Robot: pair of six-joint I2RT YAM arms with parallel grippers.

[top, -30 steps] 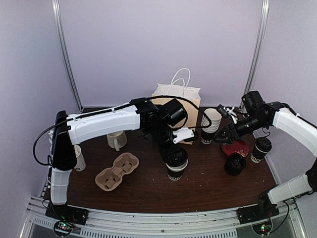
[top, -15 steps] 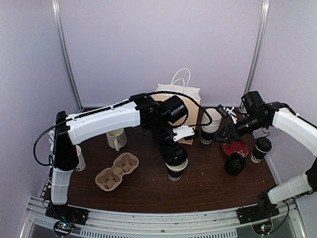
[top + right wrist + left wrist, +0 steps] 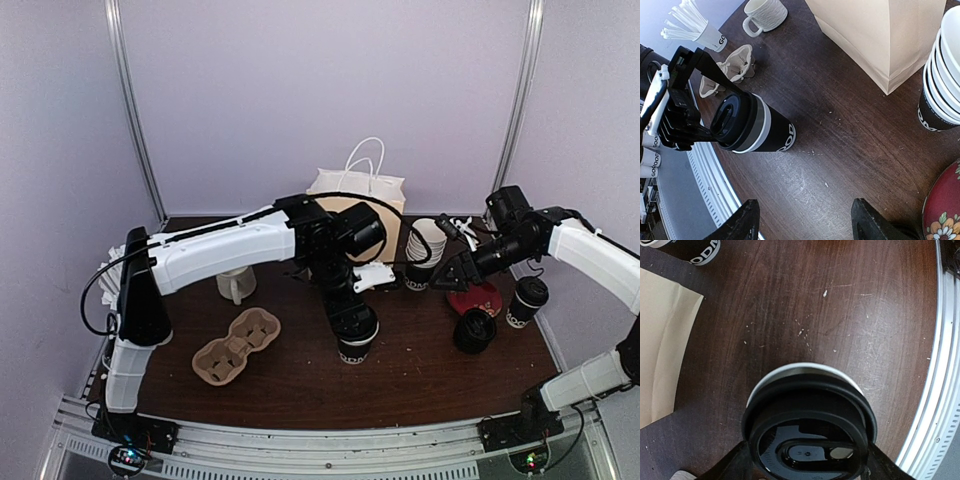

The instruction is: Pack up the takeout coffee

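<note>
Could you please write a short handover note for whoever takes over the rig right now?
Left gripper: closed on the lid of the first coffee cup, which stands mid-table.
Right gripper: open, empty, hovering near the red plate.
Second coffee cup: lidded, standing at the right edge, nothing touching it.
Cup carrier: front left, wells empty.
Paper bag: upright at the back.
Done: the second cup has its lid on.
Left: neither cup is packed yet; probably seat both in the carrier, then see to the bag.
</note>
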